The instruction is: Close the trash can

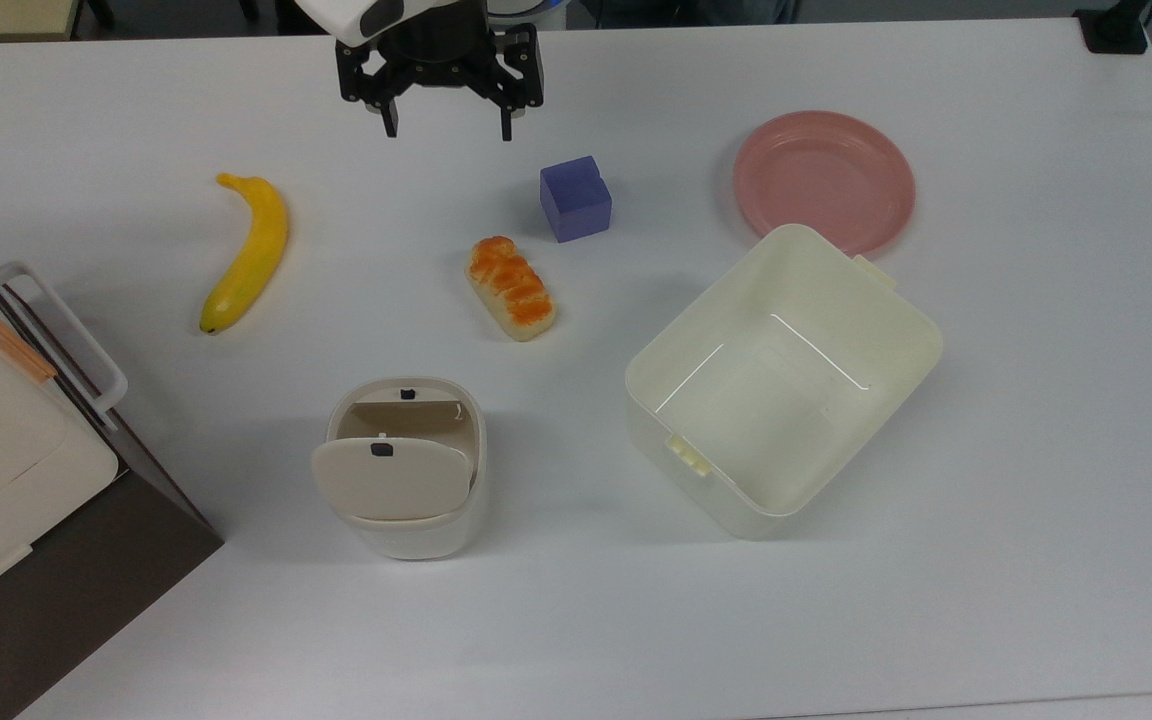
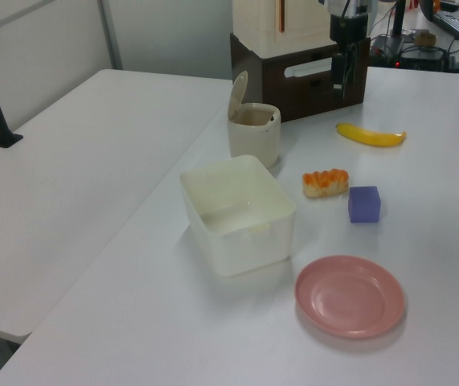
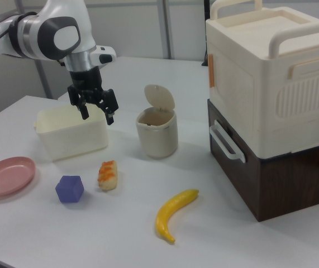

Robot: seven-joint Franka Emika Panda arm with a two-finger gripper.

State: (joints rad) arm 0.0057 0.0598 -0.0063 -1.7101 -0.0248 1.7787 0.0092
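Nothing is closing yet: the trash can (image 1: 406, 470) is standing on the table (image 1: 1036, 450) with its lid (image 3: 160, 96) tilted up, while the empty, spread claw (image 1: 448, 125) is hovering well apart.

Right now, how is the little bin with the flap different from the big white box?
The small cream rounded trash can has a hinged beige lid, standing open; the large cream rectangular plastic tub has no lid. The trash can is narrower, the tub much wider. Both are cream plastic and open on top.
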